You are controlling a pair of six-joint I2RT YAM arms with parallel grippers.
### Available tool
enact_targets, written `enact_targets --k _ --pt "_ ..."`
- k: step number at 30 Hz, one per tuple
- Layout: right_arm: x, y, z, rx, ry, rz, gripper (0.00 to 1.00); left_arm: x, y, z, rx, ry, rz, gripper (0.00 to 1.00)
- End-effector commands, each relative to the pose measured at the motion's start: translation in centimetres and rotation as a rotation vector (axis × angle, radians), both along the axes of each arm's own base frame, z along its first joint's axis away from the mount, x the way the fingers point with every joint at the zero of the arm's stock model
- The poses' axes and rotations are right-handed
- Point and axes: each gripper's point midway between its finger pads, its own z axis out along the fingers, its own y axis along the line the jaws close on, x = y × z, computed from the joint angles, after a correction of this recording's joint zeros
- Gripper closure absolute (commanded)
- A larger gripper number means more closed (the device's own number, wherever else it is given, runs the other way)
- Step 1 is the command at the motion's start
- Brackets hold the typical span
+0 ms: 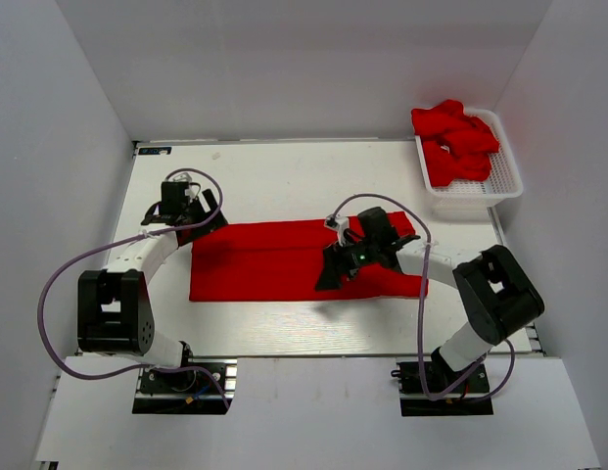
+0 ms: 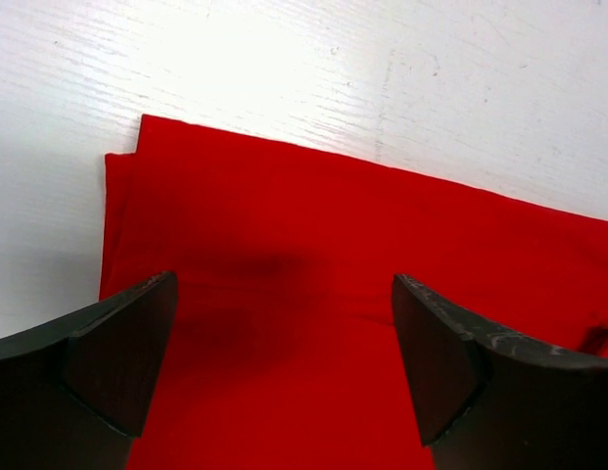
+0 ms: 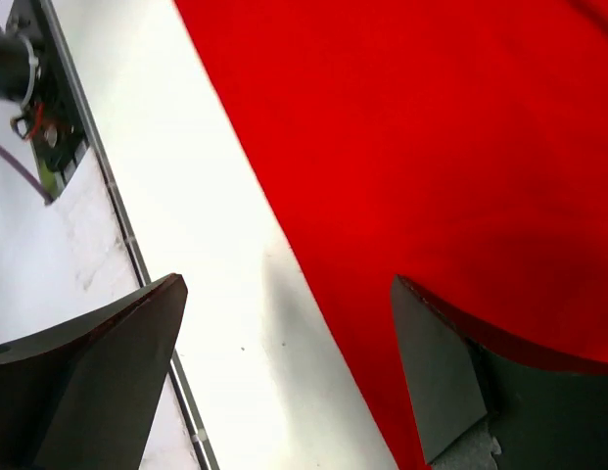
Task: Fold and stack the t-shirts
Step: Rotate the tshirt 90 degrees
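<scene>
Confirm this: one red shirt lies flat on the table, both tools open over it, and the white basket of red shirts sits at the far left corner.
Wrong corner: the white basket sits at the far right, as the top external view shows. The rest holds: one red shirt flat on the table, left tool and right tool open over it, red shirts in the basket.

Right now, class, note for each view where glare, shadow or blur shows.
Top external: even light, sharp. Left wrist: glare bleaches the table; a dark shadow patch lies on the t-shirt. Right wrist: soft shadow on the table beside it.
</scene>
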Motion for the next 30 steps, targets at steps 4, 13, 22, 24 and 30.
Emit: enact_targets --k 4,13,22,24,30 --pt "3.2 -0.9 1.6 -0.070 -0.124 -0.140 0.10 2.6 -1.2 2.8 -0.031 -0.102 -0.058 0.00" --pt "7.5 -7.7 -2.5 -0.343 0.055 -0.638 0.10 3.2 -3.9 -2.1 -0.076 0.014 -0.138 0.00" --pt "9.7 -9.9 -5.7 -0.373 0.210 -0.744 0.10 -6.1 -3.7 -9.1 -0.045 0.270 -0.063 0.00" --pt "11.2 -8.9 -6.3 -0.351 0.239 -0.724 0.10 -9.5 -4.2 -10.0 -0.093 0.327 -0.021 0.00" --pt "19.0 -3.2 -6.3 -0.172 0.192 -0.582 0.10 -18.5 -8.8 -10.1 -0.271 0.430 -0.104 0.00"
